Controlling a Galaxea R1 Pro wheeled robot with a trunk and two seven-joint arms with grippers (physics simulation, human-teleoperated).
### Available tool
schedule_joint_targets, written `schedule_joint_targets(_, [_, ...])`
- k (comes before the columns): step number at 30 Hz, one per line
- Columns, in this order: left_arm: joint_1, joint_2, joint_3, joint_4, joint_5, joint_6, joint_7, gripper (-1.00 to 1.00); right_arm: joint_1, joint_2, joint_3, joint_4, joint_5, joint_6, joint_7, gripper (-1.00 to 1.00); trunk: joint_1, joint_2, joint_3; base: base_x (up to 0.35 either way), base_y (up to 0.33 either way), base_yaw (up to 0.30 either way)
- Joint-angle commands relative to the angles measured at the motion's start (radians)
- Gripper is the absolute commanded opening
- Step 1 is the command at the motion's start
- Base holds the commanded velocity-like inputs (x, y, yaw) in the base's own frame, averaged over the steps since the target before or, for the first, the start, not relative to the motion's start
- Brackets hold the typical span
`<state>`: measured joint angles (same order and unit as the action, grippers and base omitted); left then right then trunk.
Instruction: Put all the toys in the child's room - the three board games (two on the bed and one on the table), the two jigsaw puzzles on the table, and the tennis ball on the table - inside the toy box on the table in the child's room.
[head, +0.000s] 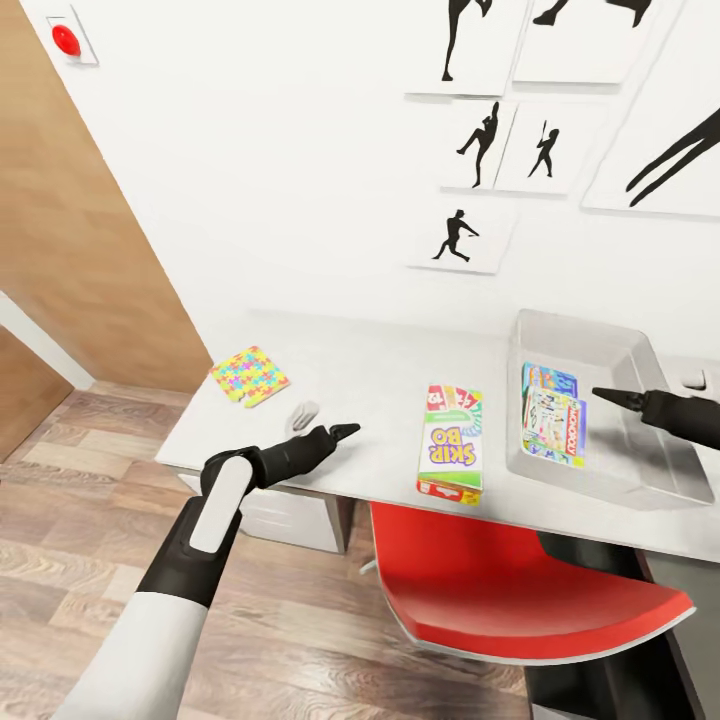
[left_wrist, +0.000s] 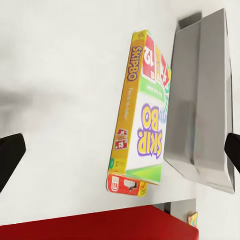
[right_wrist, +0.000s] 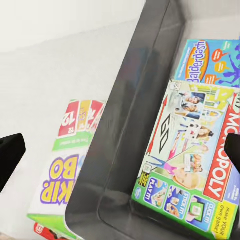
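The SKIP-BO board game lies flat on the table, just left of the toy box. Inside the box rest the MONOPOLY game and, partly beneath it, the blue cartoon game. One jigsaw puzzle sits at the table's left end. My left gripper hovers open left of SKIP-BO, facing it and the box wall. My right gripper is open over the toy box, beside MONOPOLY. The tennis ball is out of view.
A red chair is pushed under the table's front edge below SKIP-BO. A small pale grey object lies near my left gripper. White drawers sit under the desk. A wooden door stands at left, wood floor below.
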<state>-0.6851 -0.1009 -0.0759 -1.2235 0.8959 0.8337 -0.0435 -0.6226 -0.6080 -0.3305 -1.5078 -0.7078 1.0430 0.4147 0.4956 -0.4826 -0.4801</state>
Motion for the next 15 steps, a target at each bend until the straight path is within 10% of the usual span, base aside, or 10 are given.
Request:
schedule_joint_targets(1, [-0.001, 0.000, -0.001, 0.000, -0.004, 0.004, -0.004, 1.00, -0.003, 0.000, -0.002, -0.008, 0.010, 0.004, 0.010, 1.00, 0.000, -0.001, -0.001, 0.000, 0.116, 0.000])
schedule_joint_targets(15, [-0.002, 0.000, -0.009, -0.014, -0.004, 0.004, -0.004, 1.00, -0.030, 0.008, -0.007, -0.033, 0.007, 0.004, 0.010, 1.00, 0.000, -0.001, -0.001, 0.000, 0.050, 0.000])
